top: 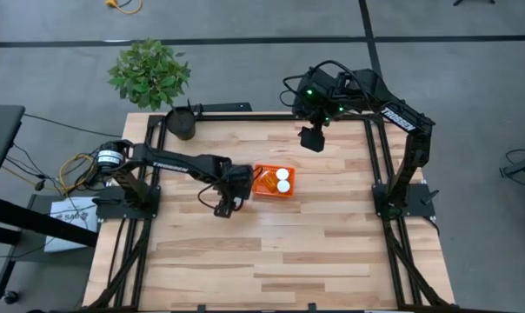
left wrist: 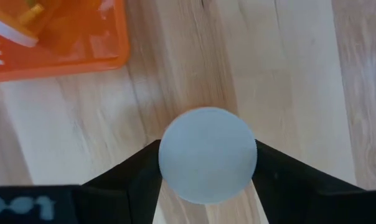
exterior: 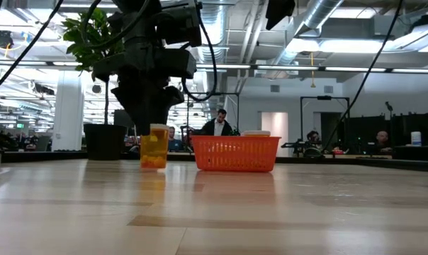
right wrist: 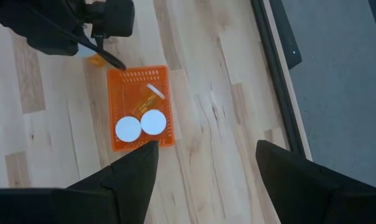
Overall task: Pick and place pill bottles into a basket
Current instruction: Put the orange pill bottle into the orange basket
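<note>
An orange pill bottle (exterior: 154, 149) with a white cap (left wrist: 206, 154) stands upright just left of the orange basket (top: 261, 193), under my left gripper (top: 224, 202), which is shut on it. The basket (right wrist: 116, 99) holds two upright bottles showing their white caps (right wrist: 127, 129) (right wrist: 153, 122), and a third lying on its side (right wrist: 152, 94). My right gripper (right wrist: 206, 180) is open and empty, high over the table's far right part (top: 312, 137). My left gripper comes from above, pointing down, with one finger (left wrist: 138, 171) on each side of the bottle's cap end (left wrist: 166, 155). The cap hides how far down the body the fingers reach. The bottle is upright; its base (exterior: 154, 166) rests on the table.
A black plant pot (top: 182, 123) with a green plant (top: 149, 74) stands at the table's far left corner. Black frame rails (top: 374, 156) run along the table's sides. Bare wood lies toward the near edge (top: 271, 261). People sit in the room beyond the table (exterior: 217, 124).
</note>
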### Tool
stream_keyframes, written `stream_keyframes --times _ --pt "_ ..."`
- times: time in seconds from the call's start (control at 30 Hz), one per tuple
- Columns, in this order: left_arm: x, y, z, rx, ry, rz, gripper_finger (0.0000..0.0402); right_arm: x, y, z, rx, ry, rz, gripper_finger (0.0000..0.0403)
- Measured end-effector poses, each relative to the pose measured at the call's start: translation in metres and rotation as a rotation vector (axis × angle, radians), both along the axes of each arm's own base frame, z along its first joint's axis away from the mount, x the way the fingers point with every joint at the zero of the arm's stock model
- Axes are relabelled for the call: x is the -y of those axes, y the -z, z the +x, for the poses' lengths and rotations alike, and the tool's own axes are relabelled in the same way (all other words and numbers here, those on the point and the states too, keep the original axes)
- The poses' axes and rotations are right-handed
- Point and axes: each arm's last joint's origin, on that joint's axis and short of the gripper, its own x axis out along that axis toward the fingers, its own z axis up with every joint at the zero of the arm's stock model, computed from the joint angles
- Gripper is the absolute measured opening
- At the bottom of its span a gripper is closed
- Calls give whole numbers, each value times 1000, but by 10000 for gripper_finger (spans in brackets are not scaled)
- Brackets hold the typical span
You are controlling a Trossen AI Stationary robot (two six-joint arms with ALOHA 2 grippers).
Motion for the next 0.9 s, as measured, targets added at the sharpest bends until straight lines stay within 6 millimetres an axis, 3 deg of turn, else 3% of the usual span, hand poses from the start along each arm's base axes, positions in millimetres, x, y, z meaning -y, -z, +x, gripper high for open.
stream_keyframes --times 0.4,0.9 --pt "0 -25 6 -16 43 106 209 0 0 0 -1 -4 -3 265" --pt "0 -70 17 29 149 334 209 16 -2 -9 -3 51 -30 265"
